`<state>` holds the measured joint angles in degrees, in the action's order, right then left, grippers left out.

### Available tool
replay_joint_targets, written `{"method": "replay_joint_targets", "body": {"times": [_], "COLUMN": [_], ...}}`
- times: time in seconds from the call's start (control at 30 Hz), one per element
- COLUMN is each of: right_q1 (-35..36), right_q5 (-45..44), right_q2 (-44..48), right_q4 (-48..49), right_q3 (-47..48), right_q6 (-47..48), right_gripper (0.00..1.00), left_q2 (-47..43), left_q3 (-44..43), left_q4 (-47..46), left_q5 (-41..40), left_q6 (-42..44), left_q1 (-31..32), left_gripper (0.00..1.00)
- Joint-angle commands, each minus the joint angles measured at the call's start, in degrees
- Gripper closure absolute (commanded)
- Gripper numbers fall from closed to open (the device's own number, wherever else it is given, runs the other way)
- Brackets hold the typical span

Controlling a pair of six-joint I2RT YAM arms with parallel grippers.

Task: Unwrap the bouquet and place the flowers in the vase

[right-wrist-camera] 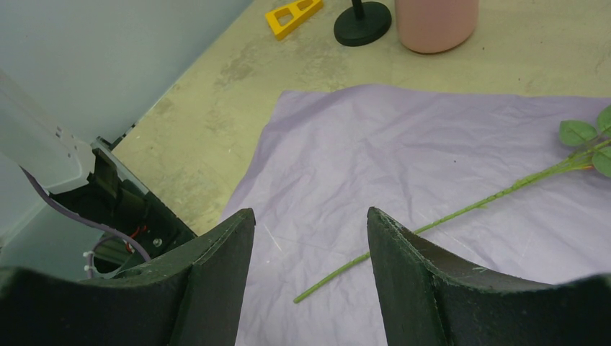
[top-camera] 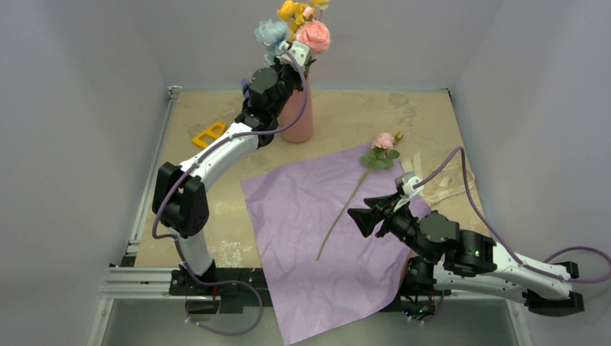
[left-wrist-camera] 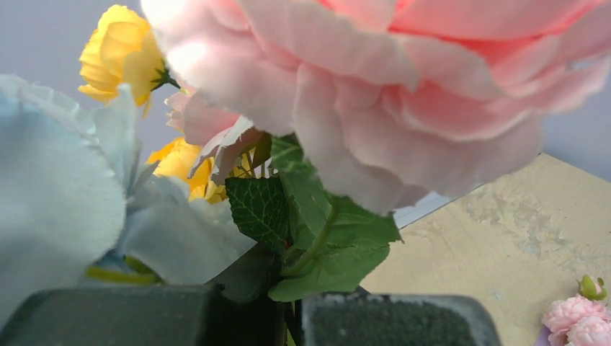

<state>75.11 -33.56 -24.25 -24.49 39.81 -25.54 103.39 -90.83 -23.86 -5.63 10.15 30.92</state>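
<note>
**A:** From above, what is where?

**B:** A tall pink vase (top-camera: 297,119) stands at the back of the tabletop (top-camera: 375,115). It holds pink, yellow and blue flowers (top-camera: 295,25), and the left arm (top-camera: 216,155) reaches up to them. One pink rose (top-camera: 385,141) lies on an opened lilac paper (top-camera: 302,231), well apart from the vase. The spread right fingers (top-camera: 369,214) hover just beside its stem. A cream ribbon (top-camera: 441,189) lies to the right of the paper.

**A:** And the left wrist view?

**B:** The left fingers (left-wrist-camera: 400,321) are pressed nearly together, pinching a green stem under a big pink bloom.

**A:** The right wrist?

**B:** Spread fingers above the paper, nothing between them; the stem crosses ahead. The rose looks light, with a thin, bendy stem and a soft cloth head. I would take it mid-stem, below the leaves, minding the loose paper underneath.
</note>
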Motion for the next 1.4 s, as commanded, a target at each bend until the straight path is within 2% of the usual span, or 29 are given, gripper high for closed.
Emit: {"method": "replay_joint_targets", "body": {"times": [0.0,0.1,0.17,0.27,0.37,0.43,0.7,0.8,1.0,1.13,1.23,1.37], "right_q1": [0.3,0.3,0.3,0.3,0.3,0.3,0.3,0.3,0.4,0.3,0.3,0.3], "right_q5": [-1.1,-1.1,-1.1,-1.1,-1.1,-1.0,-1.5,-1.7,-2.0,-1.8,-1.8,-1.9], "right_q2": [1.0,0.9,0.9,1.0,0.9,0.9,1.3,1.5,1.3,0.3,-0.2,0.0], "right_q4": [0.7,0.6,0.5,0.3,0.3,0.1,-1.2,-1.8,-1.6,-1.7,-1.6,-1.3], "right_q3": [0.0,0.1,0.3,0.4,0.4,0.7,1.8,2.3,3.4,3.9,3.9,3.4], "right_q6": [-0.5,-0.3,-0.3,-0.5,-0.7,-0.7,-1.6,-1.7,-0.8,-0.9,-1.4,-2.2], "right_gripper": [0.37,0.37,0.37,0.37,0.37,0.37,0.38,0.38,0.37,0.37,0.37,0.37], "left_q2": [-0.9,-1.5,-1.9,-3.0,-4.3,-5.2,-9.8,-12.5,-19.0,-22.3,-23.2,-21.9], "left_q3": [2.7,4.4,5.3,6.6,8.0,8.8,10.1,10.4,11.6,12.4,13.5,14.0], "left_q4": [-1.2,-1.8,-2.1,-2.2,-2.2,-2.4,-2.1,-1.5,-0.2,3.1,4.4,4.1], "left_q5": [-2.7,-3.0,-3.1,-3.0,-3.0,-3.3,-3.0,-1.9,3.0,7.8,8.8,5.1], "left_q6": [-0.3,-0.8,-1.2,-1.5,-1.7,-2.0,-3.1,-4.3,-6.3,-6.0,-4.9,-3.9], "left_q1": [-0.3,-0.3,-0.4,-0.3,-0.3,-0.4,-0.3,-0.3,-0.2,-0.2,-0.2,-0.2], "left_gripper": [1.00,1.00,0.95,0.83,0.59,0.50,0.33,0.28,0.23,0.14,0.17,0.21]}}
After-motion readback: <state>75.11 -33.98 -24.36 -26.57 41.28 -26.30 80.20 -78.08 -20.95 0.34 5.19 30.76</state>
